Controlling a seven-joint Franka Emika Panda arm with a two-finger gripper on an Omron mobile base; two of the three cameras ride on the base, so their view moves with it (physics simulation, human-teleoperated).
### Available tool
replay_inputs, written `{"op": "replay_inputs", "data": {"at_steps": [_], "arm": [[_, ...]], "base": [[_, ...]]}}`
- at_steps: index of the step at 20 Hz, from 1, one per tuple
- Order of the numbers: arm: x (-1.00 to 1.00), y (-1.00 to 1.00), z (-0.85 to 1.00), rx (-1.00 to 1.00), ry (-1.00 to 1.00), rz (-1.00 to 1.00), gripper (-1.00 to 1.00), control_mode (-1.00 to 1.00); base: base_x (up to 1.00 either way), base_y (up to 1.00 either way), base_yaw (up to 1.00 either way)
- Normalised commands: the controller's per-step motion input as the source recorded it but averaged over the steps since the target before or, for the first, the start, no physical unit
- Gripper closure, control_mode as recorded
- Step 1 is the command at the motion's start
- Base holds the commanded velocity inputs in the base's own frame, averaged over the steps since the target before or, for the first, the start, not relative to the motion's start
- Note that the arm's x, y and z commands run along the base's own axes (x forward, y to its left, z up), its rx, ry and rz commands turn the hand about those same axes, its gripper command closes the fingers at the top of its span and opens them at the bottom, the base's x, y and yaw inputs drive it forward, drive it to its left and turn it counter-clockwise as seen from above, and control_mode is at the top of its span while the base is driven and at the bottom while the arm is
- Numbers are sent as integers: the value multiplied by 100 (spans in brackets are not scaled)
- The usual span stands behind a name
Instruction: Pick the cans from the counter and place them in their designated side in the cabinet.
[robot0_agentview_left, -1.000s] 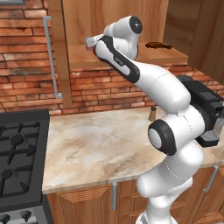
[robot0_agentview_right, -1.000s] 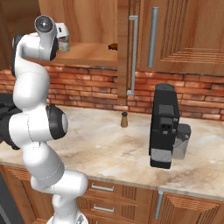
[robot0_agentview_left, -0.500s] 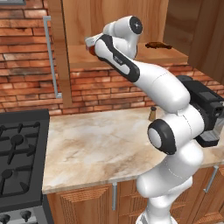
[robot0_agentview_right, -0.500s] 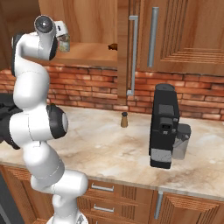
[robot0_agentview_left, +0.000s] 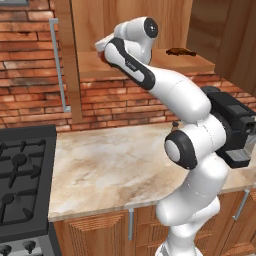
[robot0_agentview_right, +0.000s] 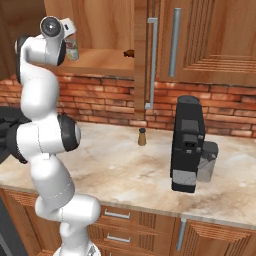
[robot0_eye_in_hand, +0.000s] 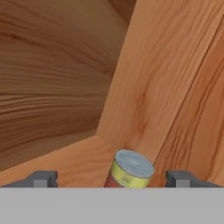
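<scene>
On cabinet (robot0_agentview_right: 105, 60) shelf: can (robot0_eye_in_hand: 127, 169) betw. spread pincer (robot0_eye_in_hand: 111, 178) tips, seemingly untouched.

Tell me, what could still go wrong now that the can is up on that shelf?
The can stands on the shelf between the open gripper fingertips, so pulling back crookedly could perhaps knock it over. It sits clear of the cabinet's side wall, leaving room for the fingers. In the right base view the can looks near the shelf's front edge, so a nudge might drop it.
</scene>
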Motion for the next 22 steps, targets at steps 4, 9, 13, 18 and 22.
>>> {"op": "replay_inputs", "data": {"at_steps": [4,9,13,18,22], "arm": [[41,10,0,-8,-3,4,-100,-100],[25,2,-1,-7,-4,4,-100,-100],[-11,0,0,-3,-12,5,-100,-100],[-26,-2,2,0,-17,6,-100,-100],[-74,-13,-10,0,-21,4,-100,-100]], "base": [[0,0,0],[0,0,0],[0,0,0],[0,0,0],[0,0,0]]}}
